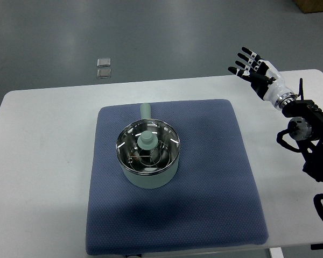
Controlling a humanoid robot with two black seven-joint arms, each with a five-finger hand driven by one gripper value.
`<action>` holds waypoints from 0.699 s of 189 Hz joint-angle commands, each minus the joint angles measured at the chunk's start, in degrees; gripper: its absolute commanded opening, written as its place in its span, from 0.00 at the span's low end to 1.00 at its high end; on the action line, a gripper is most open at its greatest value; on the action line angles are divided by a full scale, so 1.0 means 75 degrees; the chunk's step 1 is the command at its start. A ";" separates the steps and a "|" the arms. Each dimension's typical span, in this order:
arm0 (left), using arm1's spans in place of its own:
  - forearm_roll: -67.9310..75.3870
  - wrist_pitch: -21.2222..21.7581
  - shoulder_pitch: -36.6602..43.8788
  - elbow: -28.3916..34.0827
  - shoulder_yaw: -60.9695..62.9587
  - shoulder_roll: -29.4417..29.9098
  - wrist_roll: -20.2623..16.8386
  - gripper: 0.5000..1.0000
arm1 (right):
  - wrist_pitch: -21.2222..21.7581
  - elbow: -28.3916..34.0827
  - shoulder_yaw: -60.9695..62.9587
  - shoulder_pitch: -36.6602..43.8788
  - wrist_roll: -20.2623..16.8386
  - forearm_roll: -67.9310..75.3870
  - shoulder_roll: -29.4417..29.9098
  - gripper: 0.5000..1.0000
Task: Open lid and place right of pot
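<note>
one right hand point(253, 69) spread, empty.

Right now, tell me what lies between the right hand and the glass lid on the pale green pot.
Nothing stands between them in the top view: only bare blue mat and white table separate the open right hand from the glass lid.

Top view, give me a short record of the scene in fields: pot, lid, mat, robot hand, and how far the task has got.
pot: pale green pot, near the middle of the mat, handle pointing toward the far edge
lid: glass lid with a green knob, sitting on the pot
mat: blue mat on the white table
robot hand: right robot hand raised over the table's far right corner, fingers spread, holding nothing, well clear of the pot
left arm: not in view
task state: lid not yet lifted; mat to the right of the pot is bare
</note>
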 commanded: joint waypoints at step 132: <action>0.0000 0.0000 0.0000 0.0000 0.0000 0.0000 0.0000 1.00 | 0.0046 0.0035 -0.0058 0.0347 0.0047 -0.0049 -0.0417 0.88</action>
